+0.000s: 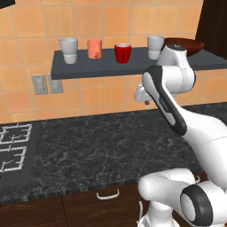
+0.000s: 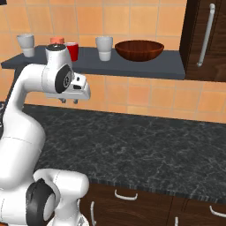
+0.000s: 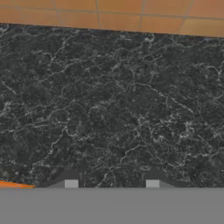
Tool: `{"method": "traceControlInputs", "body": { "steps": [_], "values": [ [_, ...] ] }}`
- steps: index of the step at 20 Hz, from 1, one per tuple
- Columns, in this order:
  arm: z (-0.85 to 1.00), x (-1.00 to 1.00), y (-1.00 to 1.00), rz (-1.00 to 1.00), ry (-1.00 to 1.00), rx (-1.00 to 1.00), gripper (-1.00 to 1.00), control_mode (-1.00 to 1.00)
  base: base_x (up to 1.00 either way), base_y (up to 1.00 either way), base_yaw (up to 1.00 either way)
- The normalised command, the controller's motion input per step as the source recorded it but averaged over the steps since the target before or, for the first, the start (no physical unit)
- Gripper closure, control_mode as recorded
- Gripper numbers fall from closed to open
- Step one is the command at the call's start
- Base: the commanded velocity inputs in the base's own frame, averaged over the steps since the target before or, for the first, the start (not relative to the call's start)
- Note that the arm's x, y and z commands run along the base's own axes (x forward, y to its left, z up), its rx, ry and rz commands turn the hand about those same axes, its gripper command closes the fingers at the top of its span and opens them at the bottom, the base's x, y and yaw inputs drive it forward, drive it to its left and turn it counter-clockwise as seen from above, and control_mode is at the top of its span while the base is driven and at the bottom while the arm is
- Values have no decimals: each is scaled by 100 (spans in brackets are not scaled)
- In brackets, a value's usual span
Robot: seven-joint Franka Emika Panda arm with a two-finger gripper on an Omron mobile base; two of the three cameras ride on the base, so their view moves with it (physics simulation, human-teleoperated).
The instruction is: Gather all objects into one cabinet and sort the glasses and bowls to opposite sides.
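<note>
The cabinet is a dark grey-blue slab shelf (image 1: pixel 88 70) (image 2: pixel 132 65) on the orange tiled wall. Along it from left to right stand a pale cup (image 1: pixel 68 50) (image 2: pixel 26 44), a salmon cup (image 1: pixel 94 48), a red cup (image 1: pixel 123 53) (image 2: pixel 72 50), a second pale cup (image 1: pixel 155 46) (image 2: pixel 104 47) and the wide brown bowl (image 2: pixel 139 50) (image 1: pixel 188 45), partly behind my arm in the left base view. My gripper (image 2: pixel 69 101) (image 1: pixel 146 102) (image 3: pixel 111 183) hangs below the shelf's front edge and points down at the counter. It is open, with nothing between its fingers.
A black marble counter (image 1: pixel 88 146) (image 3: pixel 109 100) runs under the shelf. A stove (image 1: pixel 13 153) lies at its left end, with wall outlets (image 1: pixel 40 84) above. A dark wooden cabinet (image 2: pixel 207 35) with a long handle stands at the shelf's right end.
</note>
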Motion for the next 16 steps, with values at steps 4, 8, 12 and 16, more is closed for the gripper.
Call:
{"method": "traceControlInputs", "body": {
  "steps": [4, 8, 12, 16],
  "values": [
    [4, -49, 0, 0, -12, 0, -100, -100, 0, 0, 0],
    [44, -98, 0, 0, -43, -3, -100, -100, 0, 0, 0],
    [81, -92, -2, 0, -50, -3, -100, -100, 0, 0, 0],
    [88, -66, -21, -4, -38, 2, -100, -100, 0, 0, 0]
  ]
}}
